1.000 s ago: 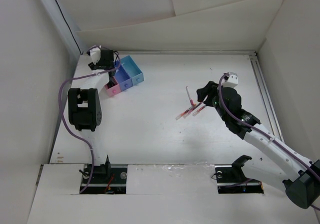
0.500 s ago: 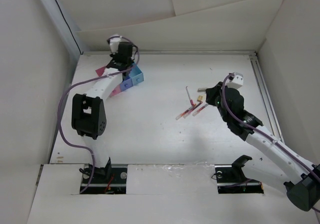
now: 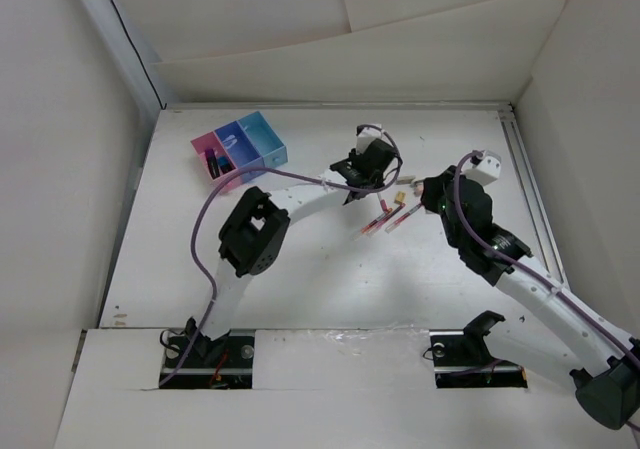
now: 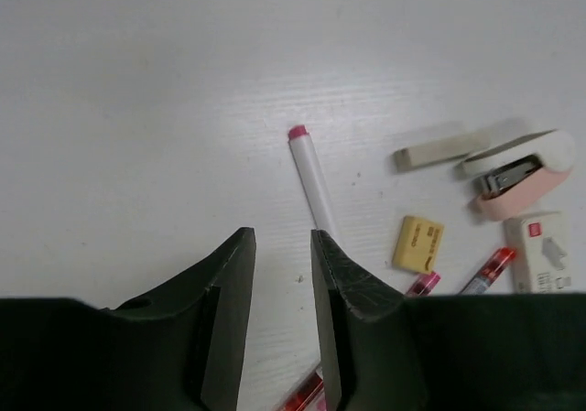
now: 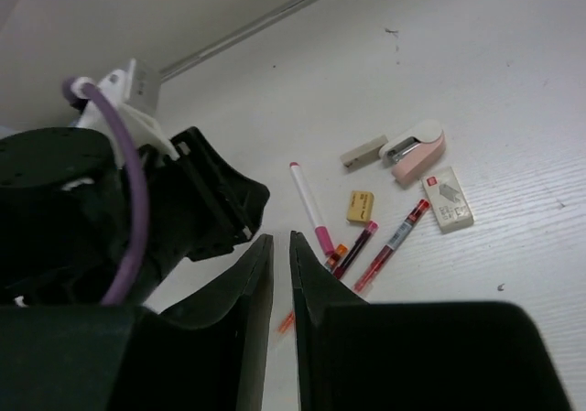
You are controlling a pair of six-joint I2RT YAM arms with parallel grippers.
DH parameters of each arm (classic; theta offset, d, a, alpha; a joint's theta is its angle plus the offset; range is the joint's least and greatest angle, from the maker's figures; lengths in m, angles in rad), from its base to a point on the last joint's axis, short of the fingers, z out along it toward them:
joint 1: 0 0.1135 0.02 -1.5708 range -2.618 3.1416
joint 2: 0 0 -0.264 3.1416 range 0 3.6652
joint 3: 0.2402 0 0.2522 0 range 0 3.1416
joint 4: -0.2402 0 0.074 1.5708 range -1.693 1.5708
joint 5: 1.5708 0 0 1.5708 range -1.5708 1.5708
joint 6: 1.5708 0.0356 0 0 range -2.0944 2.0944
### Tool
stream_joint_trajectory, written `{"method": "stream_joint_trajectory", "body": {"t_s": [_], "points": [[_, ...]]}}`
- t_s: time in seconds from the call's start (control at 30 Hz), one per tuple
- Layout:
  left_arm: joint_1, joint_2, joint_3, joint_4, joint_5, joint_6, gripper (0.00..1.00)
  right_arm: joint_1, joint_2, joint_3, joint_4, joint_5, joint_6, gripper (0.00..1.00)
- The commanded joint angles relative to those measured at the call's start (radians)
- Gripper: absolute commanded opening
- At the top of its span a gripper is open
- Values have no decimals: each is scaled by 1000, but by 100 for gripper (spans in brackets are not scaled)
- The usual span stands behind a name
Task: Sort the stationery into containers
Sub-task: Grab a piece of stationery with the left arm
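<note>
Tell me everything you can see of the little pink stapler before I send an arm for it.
The stapler is small, with a rounded white top arm over a pale pink base, both plastic-looking, and grey metal showing between them at its slightly parted mouth. It lies flat on the white table, and nothing grips it. Its front end meets, or nearly meets, the end of a pale eraser block. A white boxed eraser lies close by, apart from it.
</note>
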Motion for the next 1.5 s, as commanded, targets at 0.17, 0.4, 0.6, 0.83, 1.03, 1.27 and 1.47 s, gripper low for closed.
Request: {"method": "stream_joint_trajectory", "body": {"t_s": [0.17, 0.4, 0.6, 0.83, 1.03, 1.27, 1.47], "points": [[8, 92, 97, -33, 1, -73, 32, -6, -32, 30, 8, 3, 13, 35], [8, 184, 207, -33, 1, -84, 36, -6, -32, 30, 30, -49, -16, 36], [8, 261, 320, -82, -1, -75, 36, -6, -23, 30, 39, -82, -25, 36], [-10, 332, 380, -102, -35, -57, 35, -6, -45, 20, 48, -92, -25, 37], [-10, 341, 390, -102, -55, -47, 30, -6, -45, 20, 48, -92, -25, 37], [-10, 359, 380, -102, -110, -29, 16, -6, -54, 11, 57, -92, -25, 38], [-10, 359, 370, -102, -155, -5, 17, -6, -54, 11, 57, -92, -25, 38]]}}
